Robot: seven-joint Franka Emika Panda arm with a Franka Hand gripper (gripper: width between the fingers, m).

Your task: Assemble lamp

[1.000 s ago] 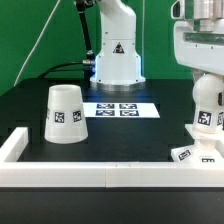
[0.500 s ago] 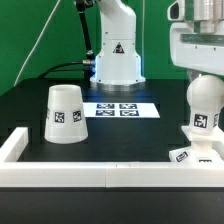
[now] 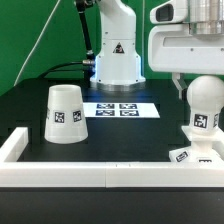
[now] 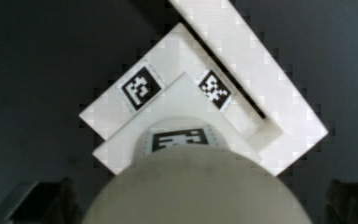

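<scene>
- Exterior view: bulb (image 3: 204,105) stands upright on the base (image 3: 197,150), at the exterior view's right, close behind the white front wall (image 3: 100,175).
- Bulb looks seated in the base; whether it is fully screwed home cannot be told.
- Gripper (image 3: 196,82) hangs just above the bulb top. No finger is seen touching the bulb.
- Wrist view: looks straight down on the bulb dome (image 4: 181,185), the base (image 4: 149,100) under it, and a white wall strip (image 4: 247,60) running alongside.
- Dark finger tips show to either side of the dome, clear of it. Jaws read as wide apart, holding nothing.
- Shade (image 3: 64,113) sits mouth down on the black table (image 3: 140,135) at the exterior view's left, well apart from bulb and base.
- Marker board (image 3: 120,108) lies flat between the shade and the pedestal (image 3: 116,55), behind the work area.

Progress, judged:
- Done: bulb mated to base, apparently released.
- Left: fetch the shade, carry it across and set it over the bulb. Possibly more turning of the bulb first.
- Roughly past the halfway mark; one part is not yet joined.

Counts:
- Bases: one.
- Bulbs: one.
- Shades: one.
- Lamp parts in all: three, two joined, one loose.
- Arms: one, with one gripper.
- Marker boards: one.
- Tags on the shade facing the exterior view: two.
- Tags on the bulb in the exterior view: two.
</scene>
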